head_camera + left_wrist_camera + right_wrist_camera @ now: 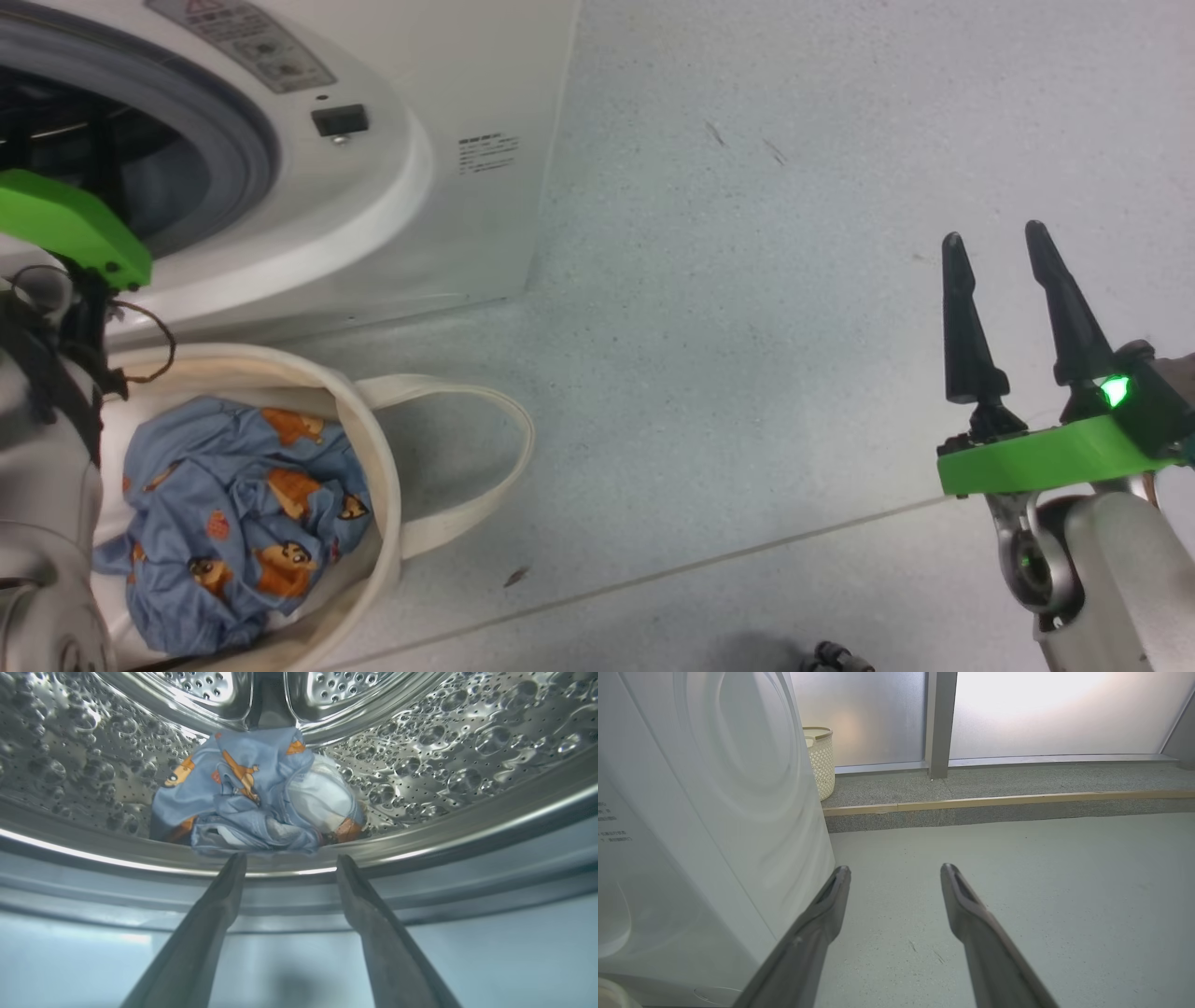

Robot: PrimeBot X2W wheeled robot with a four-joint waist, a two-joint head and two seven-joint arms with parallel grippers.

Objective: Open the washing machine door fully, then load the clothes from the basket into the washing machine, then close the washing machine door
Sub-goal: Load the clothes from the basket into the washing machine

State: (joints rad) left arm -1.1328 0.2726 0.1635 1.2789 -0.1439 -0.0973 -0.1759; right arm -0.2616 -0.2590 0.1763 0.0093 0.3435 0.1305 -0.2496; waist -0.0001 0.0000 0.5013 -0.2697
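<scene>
Clothes [238, 518] in basket [387, 504] just below left gripper [290, 858], spread empty at drum [467, 765] mouth; right gripper [993, 233], likewise spread empty, well apart.

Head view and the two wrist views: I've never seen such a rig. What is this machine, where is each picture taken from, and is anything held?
It is a wheeled robot with two arms, each ending in a two-fingered hand. The head view looks down from its head: the white washing machine at upper left, the cream basket on the floor by it with blue bear-print clothes inside, and the right hand, open, over bare floor. The left wrist view looks along the left hand, open and empty, into the steel drum, where another bear-print bundle lies. The right wrist view looks past the machine's side toward a frosted window. Nothing is held.
</scene>
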